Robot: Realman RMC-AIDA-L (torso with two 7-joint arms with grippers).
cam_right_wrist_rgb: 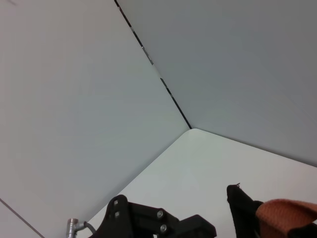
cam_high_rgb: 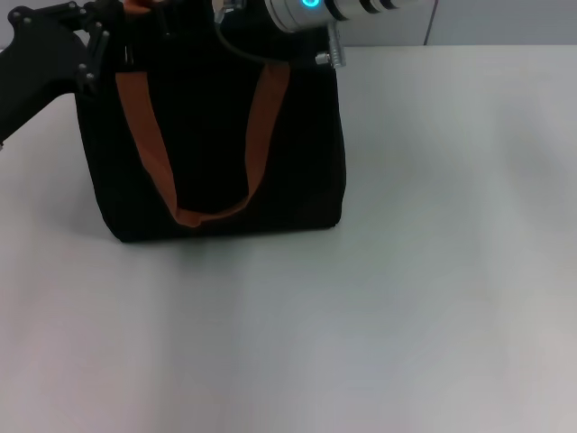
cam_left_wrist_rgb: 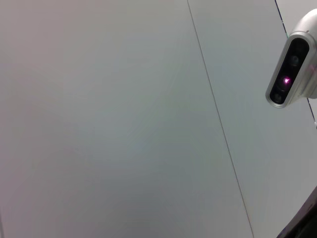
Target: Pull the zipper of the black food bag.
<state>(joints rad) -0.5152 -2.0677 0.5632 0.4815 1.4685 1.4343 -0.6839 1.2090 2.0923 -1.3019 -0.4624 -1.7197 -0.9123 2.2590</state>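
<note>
The black food bag (cam_high_rgb: pixel 216 135) stands upright at the table's far left, with two orange-brown straps (cam_high_rgb: pixel 149 153) down its face. The zipper is out of view: the bag's top edge is cut off by the top of the head view. My left gripper (cam_high_rgb: pixel 90 50) is at the bag's top left corner, black against the black fabric. My right arm (cam_high_rgb: pixel 311 11) reaches in over the bag's top right, its hand cut off in the head view. In the right wrist view my left gripper (cam_right_wrist_rgb: pixel 163 225) shows low down, next to a strap end (cam_right_wrist_rgb: pixel 287 210) and black fabric (cam_right_wrist_rgb: pixel 242 210).
The white table (cam_high_rgb: pixel 406 271) stretches open in front of and to the right of the bag. Grey wall panels (cam_right_wrist_rgb: pixel 74 99) stand behind the table's far corner. The left wrist view shows only wall and a white camera housing (cam_left_wrist_rgb: pixel 292 69).
</note>
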